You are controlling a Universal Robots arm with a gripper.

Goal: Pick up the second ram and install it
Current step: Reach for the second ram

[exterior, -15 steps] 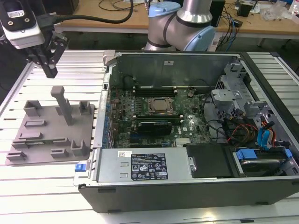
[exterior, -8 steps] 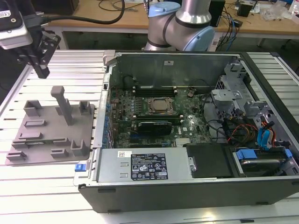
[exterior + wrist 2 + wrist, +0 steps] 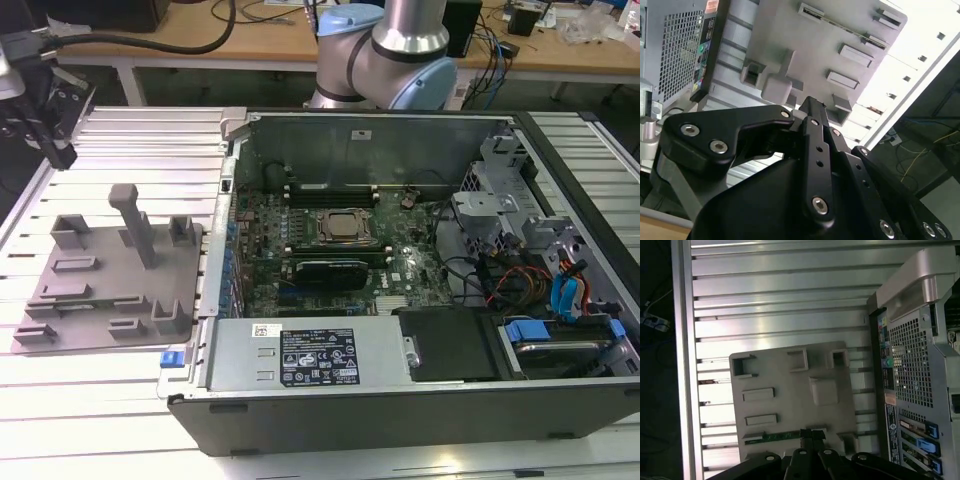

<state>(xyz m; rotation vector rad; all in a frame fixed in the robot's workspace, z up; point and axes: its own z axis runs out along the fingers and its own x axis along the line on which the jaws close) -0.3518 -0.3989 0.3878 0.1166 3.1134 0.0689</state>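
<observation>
Hovers over the table (image 3: 130, 150) with the gripper (image 3: 811, 434) pressed together and empty, near the grey plate (image 3: 790, 390). Leaves the second ram (image 3: 777, 436) seated in a slot along that plate's edge, close to the gripper in the first wrist view. Judging from this, has neither picked nor installed it yet. Takes in, through the exterior view, the open computer case (image 3: 400, 400) and its motherboard (image 3: 330, 230), well apart from the gripper. Catches, in both wrist views, the ram's thin strip.
</observation>
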